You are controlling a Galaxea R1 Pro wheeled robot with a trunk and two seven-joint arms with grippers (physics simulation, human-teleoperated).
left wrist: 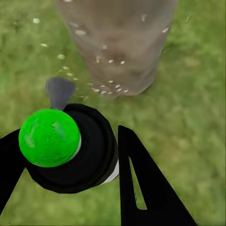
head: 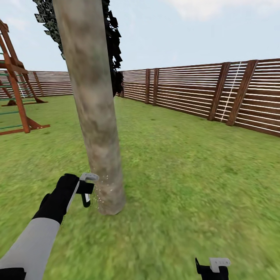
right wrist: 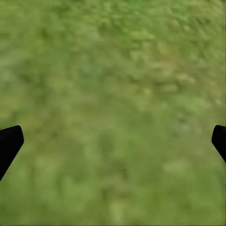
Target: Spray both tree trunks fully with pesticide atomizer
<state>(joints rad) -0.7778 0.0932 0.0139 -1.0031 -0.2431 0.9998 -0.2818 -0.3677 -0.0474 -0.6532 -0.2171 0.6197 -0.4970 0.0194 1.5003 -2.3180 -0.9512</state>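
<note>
A thick grey-tan mottled tree trunk [head: 93,116] rises from the grass floor [head: 186,186] of the garden, just left of centre in the head view. My left gripper [head: 87,188] hangs close beside the trunk's base, shut on the pesticide atomizer [left wrist: 70,146], a black bottle with a bright green round top. In the left wrist view its grey nozzle [left wrist: 60,90] points at the trunk [left wrist: 117,42]. White spray specks [left wrist: 106,84] dot the lower bark and the air beside it [head: 102,190]. My right gripper [head: 213,266] is low at the right, open over bare grass [right wrist: 115,139].
A brown slatted fence [head: 194,93] runs along the right and back. A red-brown wooden play frame [head: 15,97] stands at the left. Dark leafy foliage is behind the trunk's upper part. Open lawn stretches to the right of the trunk.
</note>
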